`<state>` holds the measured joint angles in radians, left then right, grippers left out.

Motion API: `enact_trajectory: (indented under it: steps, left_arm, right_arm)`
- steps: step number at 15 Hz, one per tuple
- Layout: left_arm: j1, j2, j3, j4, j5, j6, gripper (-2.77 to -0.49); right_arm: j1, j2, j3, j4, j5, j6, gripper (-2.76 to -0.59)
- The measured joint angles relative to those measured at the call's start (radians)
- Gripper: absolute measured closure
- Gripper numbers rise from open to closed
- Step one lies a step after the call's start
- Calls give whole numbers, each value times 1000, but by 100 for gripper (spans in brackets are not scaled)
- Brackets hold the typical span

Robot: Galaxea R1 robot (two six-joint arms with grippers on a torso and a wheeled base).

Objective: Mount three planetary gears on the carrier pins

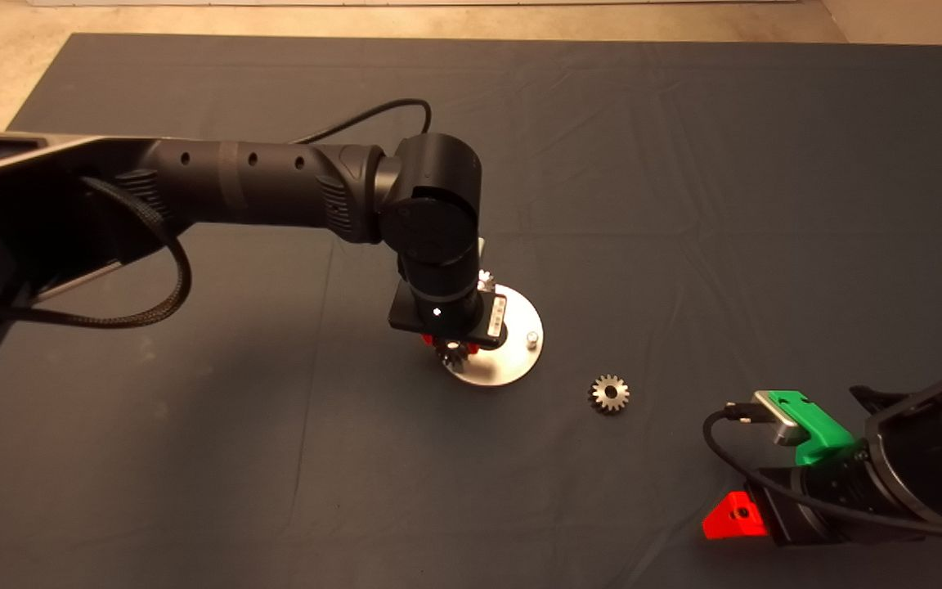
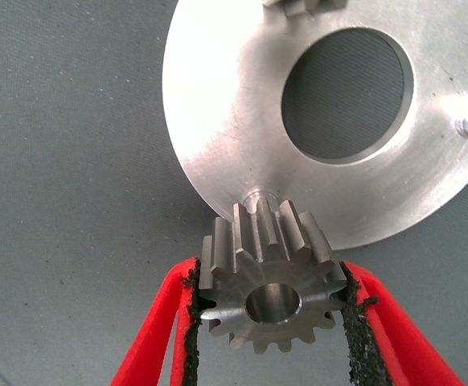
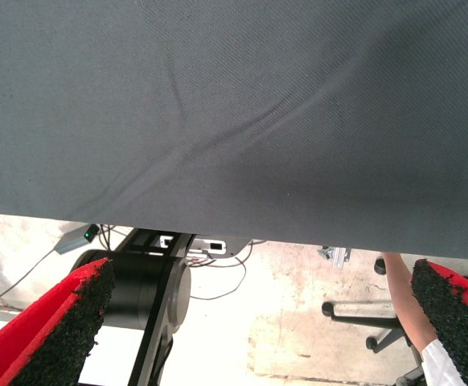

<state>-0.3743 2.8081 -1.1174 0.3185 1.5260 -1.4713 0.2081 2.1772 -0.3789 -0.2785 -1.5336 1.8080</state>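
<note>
My left gripper (image 2: pixel 270 318) is shut on a grey-steel planetary gear (image 2: pixel 270 285) and holds it just above a carrier pin (image 2: pixel 254 195) at the near rim of the silver disc (image 2: pixel 218 121). In the head view the left arm covers much of the disc (image 1: pixel 512 360); the held gear (image 1: pixel 452 357) peeks out below the wrist. A second gear (image 1: pixel 485 281) sits on the far pin, mostly hidden. A bare pin (image 1: pixel 531 338) stands at the disc's right side. A third gear (image 1: pixel 609 393) lies loose on the mat to the right. My right gripper (image 1: pixel 733 517) is parked, open, at the lower right.
The dark mat (image 1: pixel 684 204) spreads wide on all sides of the disc. In the right wrist view, past the mat's edge, a black round base (image 3: pixel 145 293), cables and a person's arm (image 3: pixel 407 301) show on the floor side.
</note>
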Motion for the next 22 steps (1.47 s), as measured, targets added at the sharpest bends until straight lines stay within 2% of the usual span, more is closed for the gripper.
enact_trajectory:
  steps: [12,17,22]
  left_arm:
    - [0,18,3,0,0,-7,-96]
    - [21,21,3,0,0,-8,-96]
    - [29,21,3,0,1,-8,-96]
  right_arm:
    - [0,0,0,0,0,0,-275]
    - [0,0,0,0,0,0,-275]
    - [0,0,0,0,0,0,-275]
